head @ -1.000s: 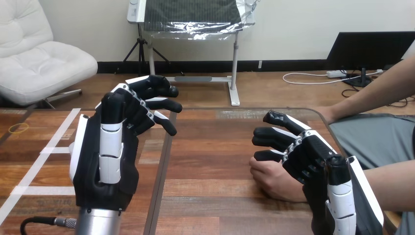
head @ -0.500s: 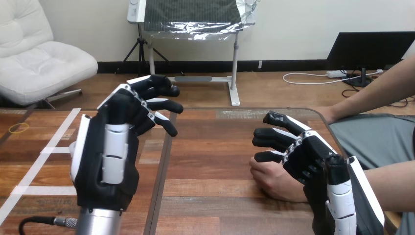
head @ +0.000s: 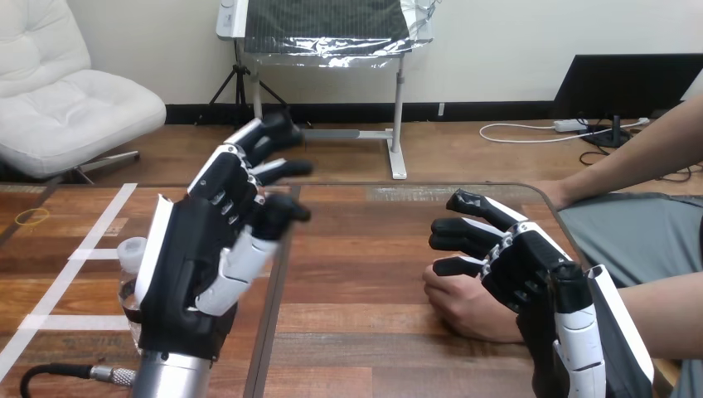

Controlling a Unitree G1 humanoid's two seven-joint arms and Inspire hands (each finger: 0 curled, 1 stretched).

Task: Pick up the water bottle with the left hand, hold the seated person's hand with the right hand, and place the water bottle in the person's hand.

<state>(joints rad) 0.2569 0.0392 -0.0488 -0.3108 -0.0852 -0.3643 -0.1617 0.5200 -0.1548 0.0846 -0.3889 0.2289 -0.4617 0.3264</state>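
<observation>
Both hands are open: left hand (head: pixel 186 274) just beside the clear plastic water bottle (head: pixel 129 255) on the wooden desk (head: pixel 365 274), right hand (head: pixel 530 274) over the person's hand (head: pixel 464 303). Open the left wider, then bring it to the bottle.

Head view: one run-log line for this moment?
left hand: open, beside clear plastic water bottle, not holding | right hand: open, over person's hand
</observation>
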